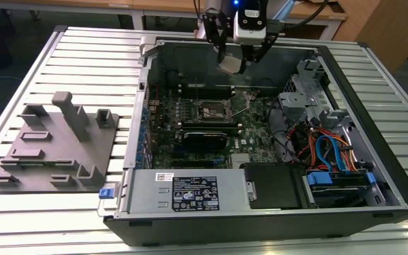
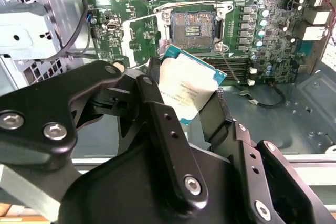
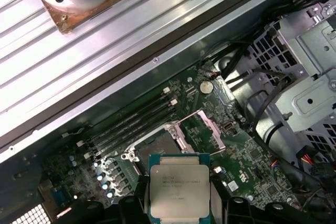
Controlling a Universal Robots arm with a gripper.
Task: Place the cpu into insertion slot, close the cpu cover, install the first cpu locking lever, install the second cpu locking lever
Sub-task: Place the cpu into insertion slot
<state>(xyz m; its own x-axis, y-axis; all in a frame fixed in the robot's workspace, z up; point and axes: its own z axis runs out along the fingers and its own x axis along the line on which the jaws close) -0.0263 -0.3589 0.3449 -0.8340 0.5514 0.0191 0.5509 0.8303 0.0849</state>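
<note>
At the exterior view's upper centre the gripper (image 1: 234,64), jaws closed on the cpu (image 3: 180,188), hangs above the insertion slot (image 2: 192,26) (placing step, apparently), needing square alignment.

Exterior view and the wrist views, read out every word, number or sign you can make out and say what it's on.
Nothing can be quoted.
cpu: lines of print on its metal top, too small to read.
black label on the grey metal box: print and symbols, too blurred.
white label on the same box: unreadable.
</note>
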